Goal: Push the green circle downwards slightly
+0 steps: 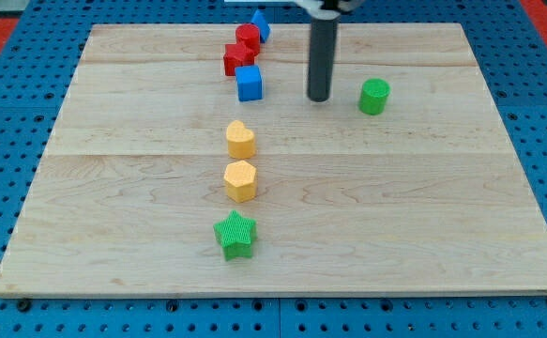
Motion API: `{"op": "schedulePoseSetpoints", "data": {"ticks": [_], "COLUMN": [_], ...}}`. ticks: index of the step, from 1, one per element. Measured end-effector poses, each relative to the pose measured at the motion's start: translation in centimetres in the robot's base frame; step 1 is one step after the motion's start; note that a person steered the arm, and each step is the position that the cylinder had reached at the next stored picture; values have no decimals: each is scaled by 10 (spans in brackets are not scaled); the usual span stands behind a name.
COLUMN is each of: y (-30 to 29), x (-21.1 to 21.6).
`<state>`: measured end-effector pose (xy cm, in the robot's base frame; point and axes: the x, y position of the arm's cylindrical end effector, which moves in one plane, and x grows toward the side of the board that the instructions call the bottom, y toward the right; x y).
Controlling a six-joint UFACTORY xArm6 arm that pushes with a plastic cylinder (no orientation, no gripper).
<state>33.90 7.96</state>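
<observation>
The desk (498, 188) carries everything. Taking the green circle (374, 97) as my landmark: it stands near the view's top right, and my tip (319, 98) rests just to its left, apart from it, level with it. For a downward push I judge I must get above it first. I have no pincer, only a rod, holding nothing. The blue cube (250, 83) lies farther left.
</observation>
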Motion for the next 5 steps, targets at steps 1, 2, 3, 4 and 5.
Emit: {"op": "schedulePoseSetpoints", "data": {"ticks": [1, 2, 3, 4, 5], "y": [81, 101, 139, 162, 140], "x": [5, 5, -41, -14, 17]}}
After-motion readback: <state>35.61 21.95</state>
